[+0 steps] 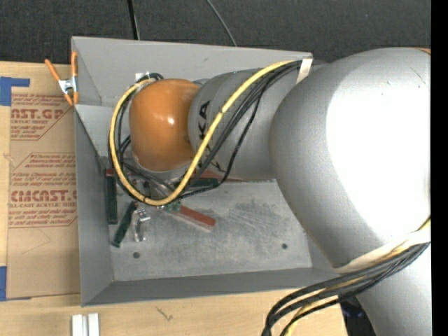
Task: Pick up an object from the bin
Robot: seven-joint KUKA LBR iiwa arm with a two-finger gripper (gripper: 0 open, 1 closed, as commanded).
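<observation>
My gripper (141, 227) hangs low over the bin's left part, its silver tip close to the floor under the orange wrist cover. A dark green stick (124, 227) lies slanted right beside the gripper's left side, touching or nearly touching it. A second dark green bar (110, 200) stands along the bin's left wall, just above and left of the gripper. A flat red-brown strip (194, 218) with a greenish end lies on the floor a short way to the gripper's right.
Another thin reddish piece (212, 183) pokes out from under the arm near the bin's middle. The arm and its cables cover the bin's back and right side. Bare grey floor stretches along the front and right of the gripper.
</observation>
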